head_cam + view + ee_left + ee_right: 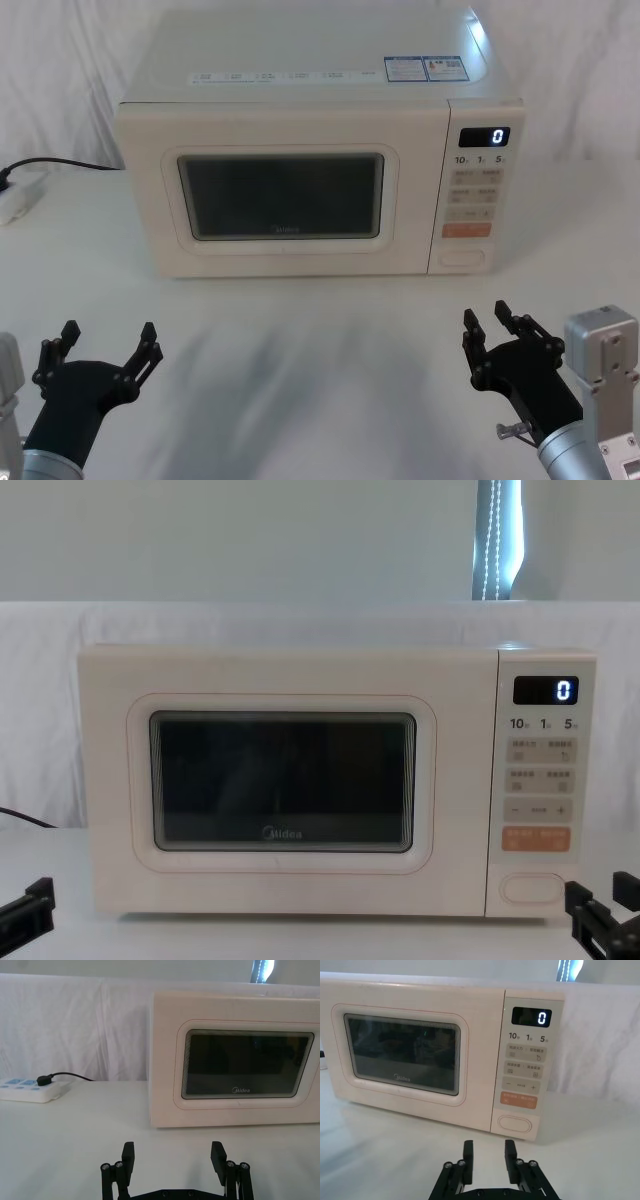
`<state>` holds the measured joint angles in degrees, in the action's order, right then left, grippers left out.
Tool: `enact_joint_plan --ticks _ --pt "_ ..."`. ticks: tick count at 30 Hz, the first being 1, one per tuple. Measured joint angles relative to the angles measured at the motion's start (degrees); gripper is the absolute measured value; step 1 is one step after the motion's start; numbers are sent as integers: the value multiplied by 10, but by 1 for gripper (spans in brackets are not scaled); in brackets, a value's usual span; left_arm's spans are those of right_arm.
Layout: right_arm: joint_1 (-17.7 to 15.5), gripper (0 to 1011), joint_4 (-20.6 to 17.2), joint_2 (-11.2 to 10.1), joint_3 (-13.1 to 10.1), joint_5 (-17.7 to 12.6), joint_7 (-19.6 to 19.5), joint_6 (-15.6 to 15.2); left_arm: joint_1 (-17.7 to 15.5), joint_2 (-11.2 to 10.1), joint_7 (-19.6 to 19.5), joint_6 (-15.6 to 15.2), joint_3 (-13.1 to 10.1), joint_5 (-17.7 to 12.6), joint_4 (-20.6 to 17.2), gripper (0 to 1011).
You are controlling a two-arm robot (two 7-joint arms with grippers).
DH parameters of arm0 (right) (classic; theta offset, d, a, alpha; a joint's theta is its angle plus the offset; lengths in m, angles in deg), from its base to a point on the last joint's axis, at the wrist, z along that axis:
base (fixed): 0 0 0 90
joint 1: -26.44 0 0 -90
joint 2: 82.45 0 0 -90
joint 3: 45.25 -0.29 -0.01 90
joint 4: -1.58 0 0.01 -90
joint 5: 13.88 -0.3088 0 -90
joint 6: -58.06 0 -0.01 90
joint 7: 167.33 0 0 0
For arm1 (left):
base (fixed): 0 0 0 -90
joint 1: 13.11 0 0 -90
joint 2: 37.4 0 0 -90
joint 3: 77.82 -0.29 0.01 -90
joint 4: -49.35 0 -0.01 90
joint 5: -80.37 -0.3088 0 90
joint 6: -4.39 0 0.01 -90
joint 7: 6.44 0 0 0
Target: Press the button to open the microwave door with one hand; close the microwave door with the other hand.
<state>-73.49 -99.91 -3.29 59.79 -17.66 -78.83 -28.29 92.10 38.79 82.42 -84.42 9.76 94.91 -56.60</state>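
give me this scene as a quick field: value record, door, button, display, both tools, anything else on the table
microwave door: shut, flush with the cream body, dark window with Midea logo
button: plain cream pill key at the bottom of the keypad panel, below the orange key; untouched
display: reads 0
left tool: open, low at the near left, short of the microwave
right tool: open, low at the near right, roughly in line with the keypad panel, touching nothing
power strip: on the table left of the microwave, black plug in it

Bright, even light; glare on the microwave point(320, 150) top's right rear corner; soft blurred shadows on the table point(320, 380).
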Motion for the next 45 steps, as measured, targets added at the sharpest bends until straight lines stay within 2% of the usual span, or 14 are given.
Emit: enact_joint_plan --ticks 14,41,45 --pt "0 3 0 0 0 0 0 0 0 0 0 0 0 0 0 1001" --pt "0 0 0 0 0 0 0 0 0 0 0 0 0 0 0 1001" --pt "5 0 -2 5 -1 4 10 -20 0 0 0 0 0 0 0 1001"
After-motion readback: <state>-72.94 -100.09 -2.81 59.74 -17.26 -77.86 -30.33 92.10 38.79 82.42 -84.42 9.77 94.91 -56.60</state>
